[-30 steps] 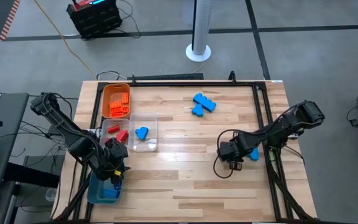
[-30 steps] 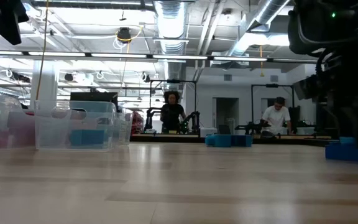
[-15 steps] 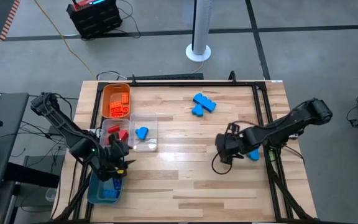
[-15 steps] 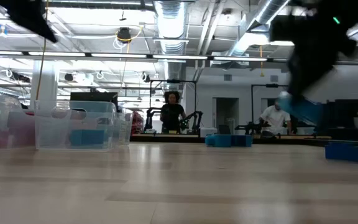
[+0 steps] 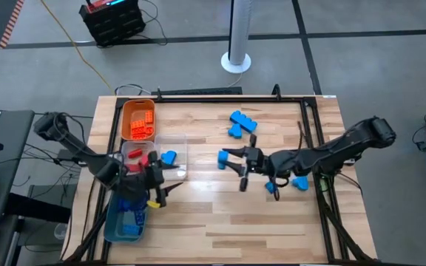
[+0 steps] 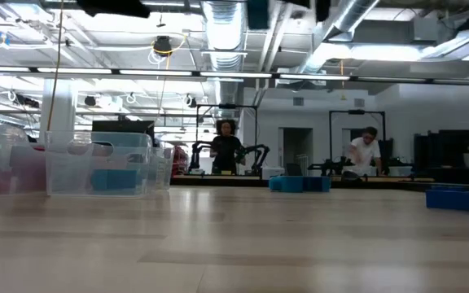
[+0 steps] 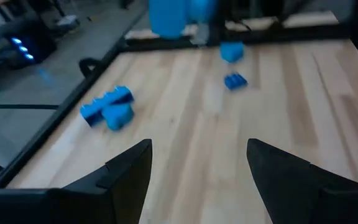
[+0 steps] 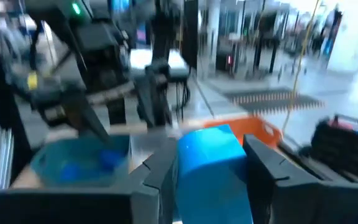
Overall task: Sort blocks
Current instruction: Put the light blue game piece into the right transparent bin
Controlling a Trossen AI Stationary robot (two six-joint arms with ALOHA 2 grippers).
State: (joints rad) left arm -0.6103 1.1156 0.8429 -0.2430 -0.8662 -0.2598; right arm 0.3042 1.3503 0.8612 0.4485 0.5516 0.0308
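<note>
My right gripper (image 5: 230, 161) reaches level over the table's middle and is shut on a blue block (image 8: 213, 168), held high above the wood. My left gripper (image 5: 165, 185) hangs open and holds nothing, beside the clear tray (image 5: 176, 171), pointing toward the table's right; in its own view (image 7: 197, 168) only bare wood lies between the fingers. More blue blocks lie flat on the table: a pair (image 5: 242, 123) toward the far edge and two (image 5: 299, 182) (image 5: 271, 188) under my right arm. My right gripper pinches the blue block between its two fingers, one finger (image 8: 160, 180) on each of two opposite sides (image 8: 185, 171). The fingers come level from the table's right. The block is lifted clear of the table.
At the table's left stand an orange tray (image 5: 126, 111) with orange blocks, the clear tray with red blocks and one blue, and a teal tray (image 5: 111, 225) with blue blocks. A dark frame (image 5: 313, 133) borders the table. People stand in the room beyond.
My right gripper has risen from the table with the blue block, tipped from pointing down to level and gone toward the table's left. My left gripper has swung up from over the teal tray and turned toward the table's right, staying open.
</note>
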